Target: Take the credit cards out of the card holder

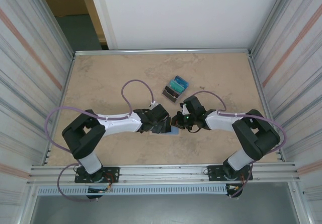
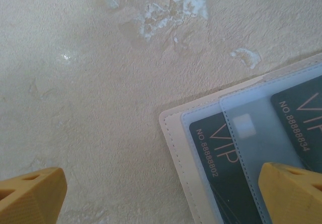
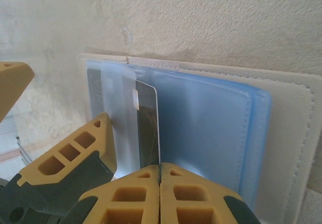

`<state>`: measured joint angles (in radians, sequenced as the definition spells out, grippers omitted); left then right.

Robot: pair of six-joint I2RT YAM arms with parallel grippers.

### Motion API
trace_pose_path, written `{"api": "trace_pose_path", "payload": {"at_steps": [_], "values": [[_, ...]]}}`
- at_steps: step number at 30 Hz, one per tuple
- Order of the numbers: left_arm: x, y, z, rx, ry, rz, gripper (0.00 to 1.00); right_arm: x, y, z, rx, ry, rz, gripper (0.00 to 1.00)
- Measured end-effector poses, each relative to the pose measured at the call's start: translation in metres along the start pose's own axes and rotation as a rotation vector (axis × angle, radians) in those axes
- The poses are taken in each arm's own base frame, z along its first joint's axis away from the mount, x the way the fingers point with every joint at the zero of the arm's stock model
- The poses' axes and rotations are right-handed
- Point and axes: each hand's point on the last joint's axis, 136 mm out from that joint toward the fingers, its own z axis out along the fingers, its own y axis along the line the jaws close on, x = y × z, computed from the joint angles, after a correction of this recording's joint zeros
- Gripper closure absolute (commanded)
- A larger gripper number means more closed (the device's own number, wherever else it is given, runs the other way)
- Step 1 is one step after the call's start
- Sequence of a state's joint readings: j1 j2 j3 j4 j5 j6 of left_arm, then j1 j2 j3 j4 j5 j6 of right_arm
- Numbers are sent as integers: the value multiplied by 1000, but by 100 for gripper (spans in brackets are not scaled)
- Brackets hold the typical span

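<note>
We see the right gripper [image 3: 160,167] with its two fingers pressed together, pinching the near edge of a dark card [image 3: 147,128]. The card sticks partway out of a clear sleeve [image 3: 121,118]. Straight ahead of those fingers the wallet [image 3: 297,133] lies open and flat on the table [image 3: 211,22], pale blue inside with a cream border.

The left gripper [image 2: 160,181] is spread wide. One of its fingers [image 2: 30,194] sits over bare table, and the other hangs over the wallet's [image 2: 173,148] sleeves. There two dark cards [image 2: 216,153] marked VIP show through the plastic. We cannot tell whether that finger touches the sleeve.

From above, both grippers [image 1: 163,123] [image 1: 177,121] meet nose to nose over the wallet. A pile of cards [image 1: 175,88] with teal and dark faces lies just beyond them, apart from both.
</note>
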<state>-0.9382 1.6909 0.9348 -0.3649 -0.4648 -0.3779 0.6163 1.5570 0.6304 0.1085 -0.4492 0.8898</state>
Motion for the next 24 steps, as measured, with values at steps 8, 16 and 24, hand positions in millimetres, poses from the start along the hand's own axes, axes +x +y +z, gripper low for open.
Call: {"api": "trace_pose_path", "payload": {"at_steps": [8, 16, 24], "values": [[0, 0, 1, -1, 2, -2, 1, 1, 7, 6, -89, -5, 25, 86], [0, -1, 1, 0, 2, -10, 1, -3, 15, 14, -154, -4, 35, 84], [1, -2, 0, 1, 0, -7, 1, -4, 17, 17, -172, 0, 41, 95]]}}
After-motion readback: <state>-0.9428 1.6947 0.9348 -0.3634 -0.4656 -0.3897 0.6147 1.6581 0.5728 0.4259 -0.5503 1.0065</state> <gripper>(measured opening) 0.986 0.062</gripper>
